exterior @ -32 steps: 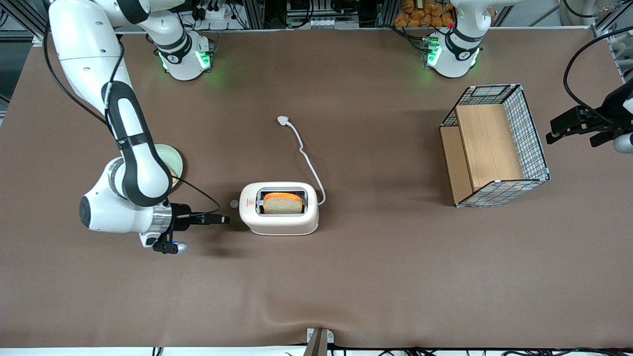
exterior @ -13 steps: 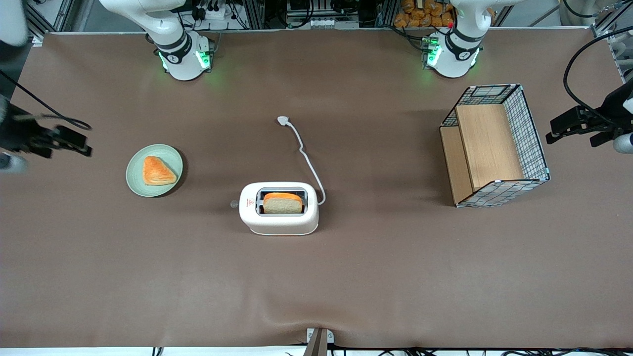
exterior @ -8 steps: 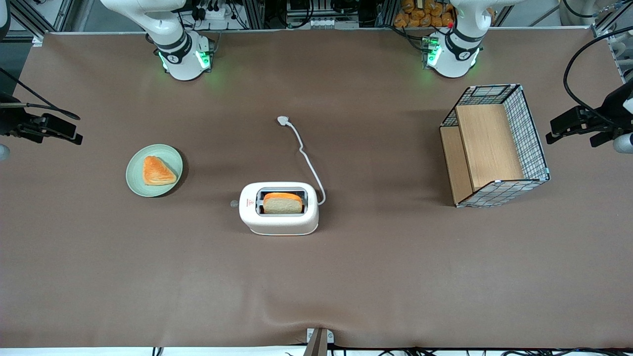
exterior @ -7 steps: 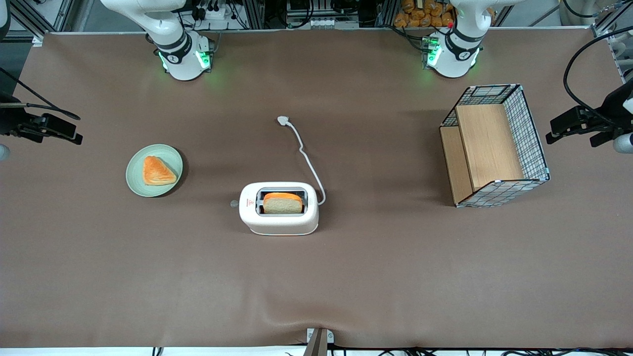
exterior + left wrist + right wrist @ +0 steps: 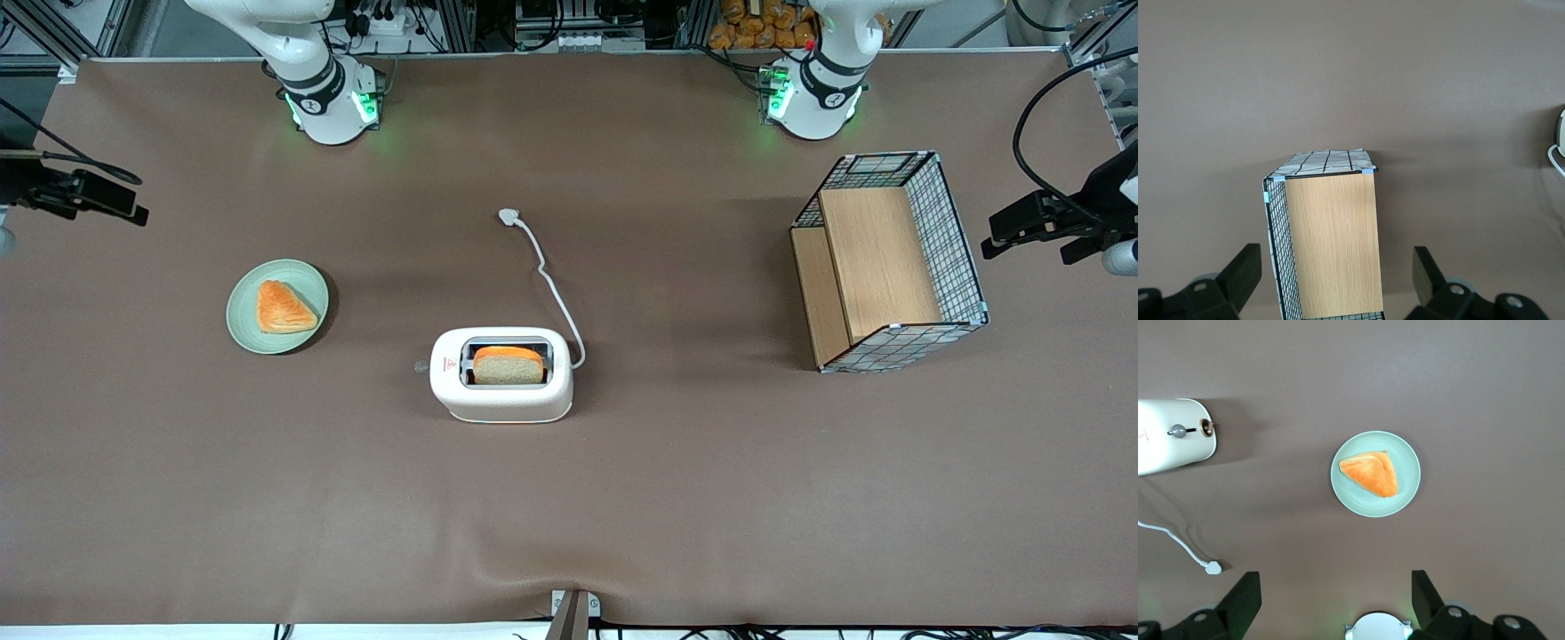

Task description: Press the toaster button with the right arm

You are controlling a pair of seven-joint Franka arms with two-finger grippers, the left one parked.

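The cream-white toaster (image 5: 502, 382) stands mid-table with a slice of bread (image 5: 508, 365) in its slot. The small grey toaster button (image 5: 420, 366) sticks out of its narrow end, toward the working arm's end of the table. The right wrist view also shows the toaster (image 5: 1171, 440) and its button (image 5: 1179, 431). My right arm's gripper (image 5: 124, 206) is high up at the table's edge, far from the toaster and farther from the front camera. It is open and empty, and its fingers (image 5: 1245, 600) stand wide apart in the wrist view.
A green plate (image 5: 244, 329) with a pastry (image 5: 283, 308) lies between the gripper and the toaster. The white cord ends in a plug (image 5: 508, 216). A wire basket with wooden shelves (image 5: 889, 262) stands toward the parked arm's end.
The gripper has left its spot close to the toaster button and pulled away to the table's edge, uncovering the plate. In the last half second it drifted slightly farther from the camera.
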